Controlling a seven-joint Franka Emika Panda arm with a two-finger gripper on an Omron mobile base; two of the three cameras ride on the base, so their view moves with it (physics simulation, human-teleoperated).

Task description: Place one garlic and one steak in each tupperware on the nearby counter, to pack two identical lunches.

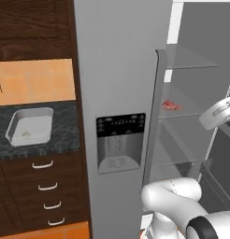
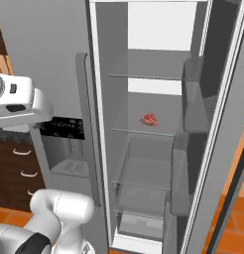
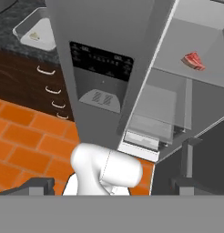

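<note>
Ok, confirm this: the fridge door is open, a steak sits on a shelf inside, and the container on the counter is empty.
Not empty. The left base view shows a small pale garlic lying in the container on the counter. The rest holds: the fridge door is open and a steak sits on a shelf.

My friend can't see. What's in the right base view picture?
A small red raw steak lies on a clear glass shelf inside an open grey fridge. The white robot arm rises at lower left, beside the fridge's black dispenser panel.
</note>
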